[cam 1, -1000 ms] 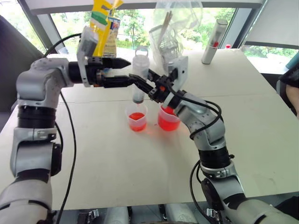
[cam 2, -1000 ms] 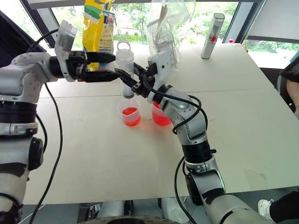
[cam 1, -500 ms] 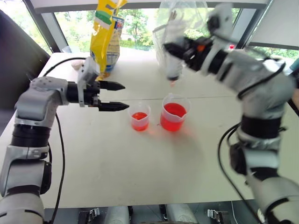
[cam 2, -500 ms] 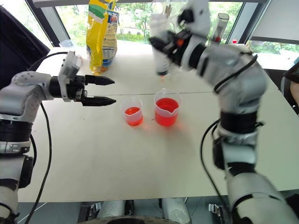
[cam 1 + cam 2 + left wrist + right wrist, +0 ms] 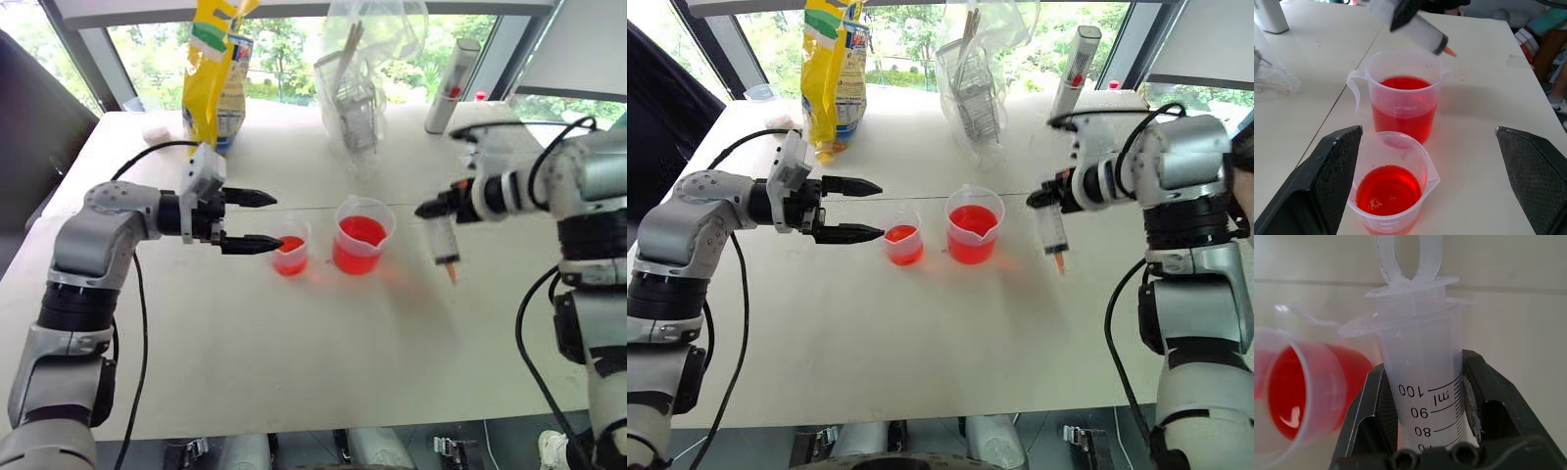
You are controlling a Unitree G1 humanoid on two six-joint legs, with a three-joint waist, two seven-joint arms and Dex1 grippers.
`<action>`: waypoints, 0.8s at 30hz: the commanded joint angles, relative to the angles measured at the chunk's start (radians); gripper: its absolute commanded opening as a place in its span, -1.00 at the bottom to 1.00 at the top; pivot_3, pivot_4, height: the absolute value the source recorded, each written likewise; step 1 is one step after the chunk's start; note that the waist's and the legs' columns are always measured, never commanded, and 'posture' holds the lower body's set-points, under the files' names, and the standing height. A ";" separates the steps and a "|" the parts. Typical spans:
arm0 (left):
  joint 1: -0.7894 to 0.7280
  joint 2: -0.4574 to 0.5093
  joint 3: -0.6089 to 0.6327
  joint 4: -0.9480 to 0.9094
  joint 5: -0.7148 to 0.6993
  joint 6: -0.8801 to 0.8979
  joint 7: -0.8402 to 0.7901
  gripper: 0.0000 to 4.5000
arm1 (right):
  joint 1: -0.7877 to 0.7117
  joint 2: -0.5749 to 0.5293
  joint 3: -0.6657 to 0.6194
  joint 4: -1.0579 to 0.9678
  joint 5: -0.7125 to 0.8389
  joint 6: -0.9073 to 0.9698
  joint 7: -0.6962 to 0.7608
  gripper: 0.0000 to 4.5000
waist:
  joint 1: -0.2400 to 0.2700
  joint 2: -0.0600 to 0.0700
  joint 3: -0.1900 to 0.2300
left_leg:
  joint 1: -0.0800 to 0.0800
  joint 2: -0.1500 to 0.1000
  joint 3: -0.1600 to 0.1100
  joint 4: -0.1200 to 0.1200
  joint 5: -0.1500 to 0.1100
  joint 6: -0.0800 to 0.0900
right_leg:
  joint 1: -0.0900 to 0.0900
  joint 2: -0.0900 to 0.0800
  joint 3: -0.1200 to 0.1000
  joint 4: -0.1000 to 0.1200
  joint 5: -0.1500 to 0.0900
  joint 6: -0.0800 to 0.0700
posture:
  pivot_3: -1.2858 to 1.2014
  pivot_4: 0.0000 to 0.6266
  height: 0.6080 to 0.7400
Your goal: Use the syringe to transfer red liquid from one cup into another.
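The syringe [image 5: 446, 241] hangs tip down over the table, right of both cups, its orange tip [image 5: 453, 273] just above the surface. My right gripper [image 5: 439, 209] is shut on its barrel [image 5: 1420, 377] just below the flange. The larger spouted cup [image 5: 361, 235] holds red liquid [image 5: 1403, 105] to about half its height. Left of it stands the smaller cup [image 5: 292, 247] with a little red liquid [image 5: 1387, 190]. My left gripper [image 5: 276, 221] is open and level, its fingers [image 5: 1327, 176] well above the table, short of the smaller cup.
At the back of the white table [image 5: 294, 352] stand a yellow bag [image 5: 211, 69], a clear bag holding a rack and sticks [image 5: 358, 83], and a white cylinder [image 5: 449, 86]. A seam crosses the table behind the cups.
My right arm has swung the syringe from above the cups down and to the right, keeping it tip down. My left gripper has sunk a little, toward the smaller cup.
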 commanded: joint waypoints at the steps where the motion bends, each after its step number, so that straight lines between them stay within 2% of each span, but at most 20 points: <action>1: -0.001 -0.001 0.017 -0.047 -0.028 -0.013 0.003 0.99 | 0.003 0.008 0.020 0.043 -0.039 -0.038 0.012 -0.37 | -0.001 0.000 0.000 | 0.000 0.000 0.000 0.000 0.000 0.000 | 0.000 0.000 0.000 0.000 0.000 0.000 | 0.03 -0.52 0.98; 7: -0.025 -0.022 0.022 -0.049 -0.038 -0.011 0.038 0.99 | 0.036 0.046 0.073 0.184 -0.123 -0.153 0.022 -0.37 | -0.001 0.000 0.000 | 0.000 0.000 0.000 0.000 0.000 0.000 | 0.000 0.000 -0.001 0.000 0.000 0.000 | 0.03 -0.52 0.98; 12: -0.025 -0.023 0.016 -0.054 -0.040 -0.014 0.034 1.00 | 0.030 0.068 0.072 0.240 -0.161 -0.194 0.039 0.68 | 0.000 0.000 0.000 | 0.001 0.000 0.000 0.000 0.000 0.000 | 0.001 0.001 -0.001 0.000 0.000 0.000 | 0.03 -0.52 0.98; 13: -0.024 -0.022 0.016 -0.055 -0.041 -0.015 0.031 1.00 | 0.034 0.065 0.069 0.227 -0.161 -0.187 0.044 0.95 | -0.001 0.000 0.000 | 0.001 0.000 0.000 0.000 0.000 0.000 | 0.001 0.001 -0.001 0.000 0.000 0.000 | 0.03 -0.52 0.98; 16: -0.031 -0.020 0.019 -0.048 -0.044 -0.010 0.027 1.00 | 0.048 0.015 0.046 0.082 -0.137 -0.132 0.065 0.98 | 0.000 0.000 0.000 | 0.001 0.000 0.000 0.000 0.000 0.000 | 0.001 0.001 -0.001 0.000 0.000 0.000 | 0.03 -0.52 0.98; 24: -0.022 0.002 0.017 -0.047 -0.047 -0.005 0.013 1.00 | 0.191 -0.230 -0.127 -0.583 0.042 -0.029 0.181 0.98 | 0.010 0.001 0.001 | 0.000 0.000 -0.002 -0.001 0.000 0.000 | 0.001 0.001 -0.002 -0.002 0.000 0.000 | 0.03 -0.52 0.98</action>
